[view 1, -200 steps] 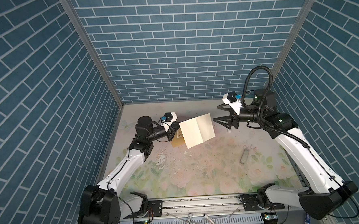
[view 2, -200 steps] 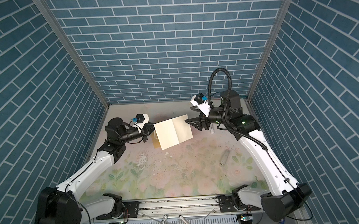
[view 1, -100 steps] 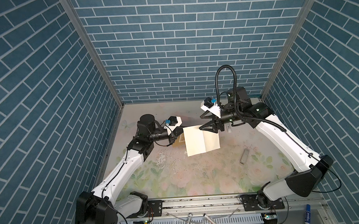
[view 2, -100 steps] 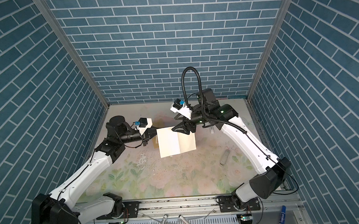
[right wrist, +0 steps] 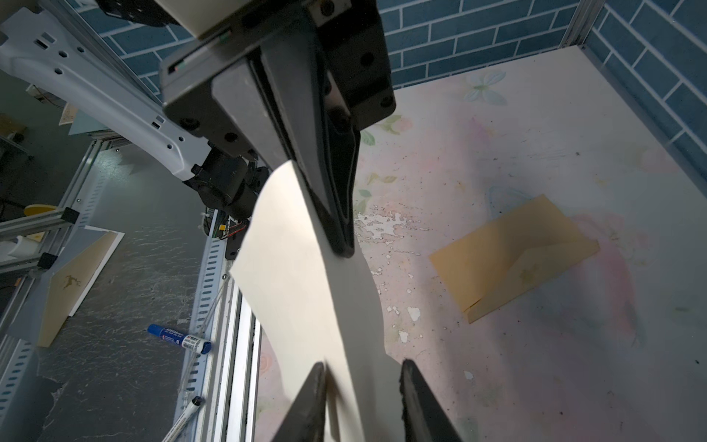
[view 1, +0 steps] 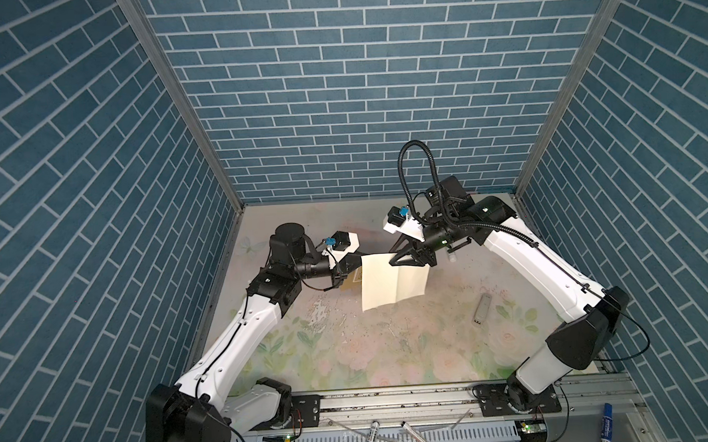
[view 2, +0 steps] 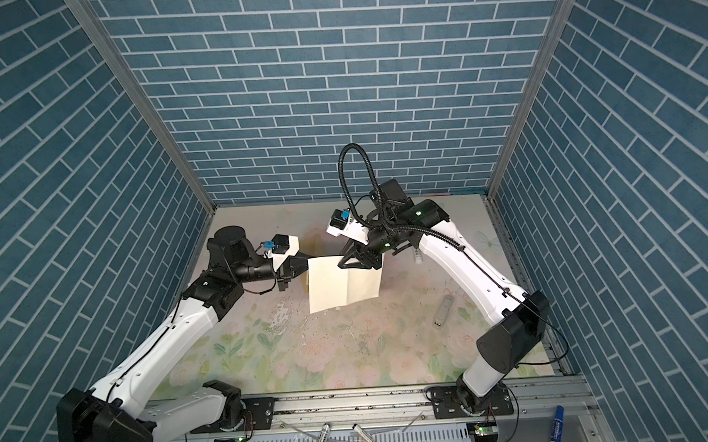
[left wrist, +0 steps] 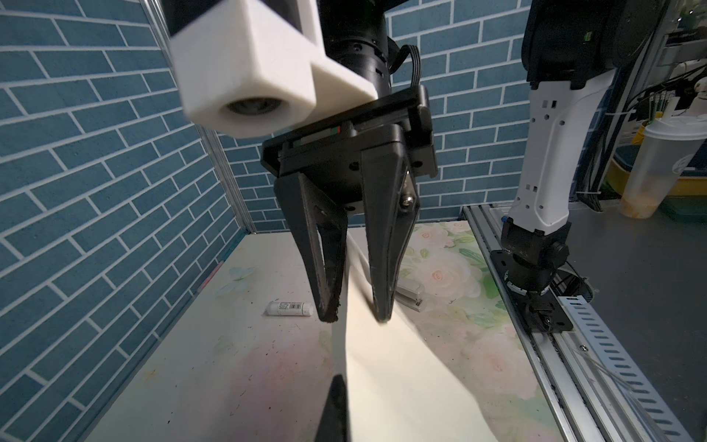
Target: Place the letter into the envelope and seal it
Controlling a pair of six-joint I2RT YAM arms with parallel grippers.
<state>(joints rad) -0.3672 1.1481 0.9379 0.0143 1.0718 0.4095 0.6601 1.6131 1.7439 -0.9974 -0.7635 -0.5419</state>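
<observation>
The cream letter (view 1: 389,282) hangs upright above the table, creased down its middle, and shows in both top views (view 2: 339,283). My left gripper (view 1: 356,264) is shut on its upper left corner; in the left wrist view only one dark finger (left wrist: 336,405) shows against the sheet (left wrist: 401,375). My right gripper (right wrist: 363,382) straddles the upper right edge (right wrist: 298,268). Its jaws stand apart, one finger touching the paper and a gap at the other. The golden-tan envelope (right wrist: 512,252) lies flat on the table under the letter, flap side up. In a top view only a sliver of the envelope (view 1: 352,279) shows.
A white glue stick (left wrist: 289,308) lies near the back wall. A grey bar-shaped object (view 1: 482,309) rests on the floral mat at the right. Marker pens (view 1: 370,441) lie beyond the front rail (view 1: 395,398). Blue brick walls close three sides.
My right arm has swung left to the letter's upper edge and its jaws have narrowed around it. The left gripper has moved the letter a little toward the front rail, still holding it.
</observation>
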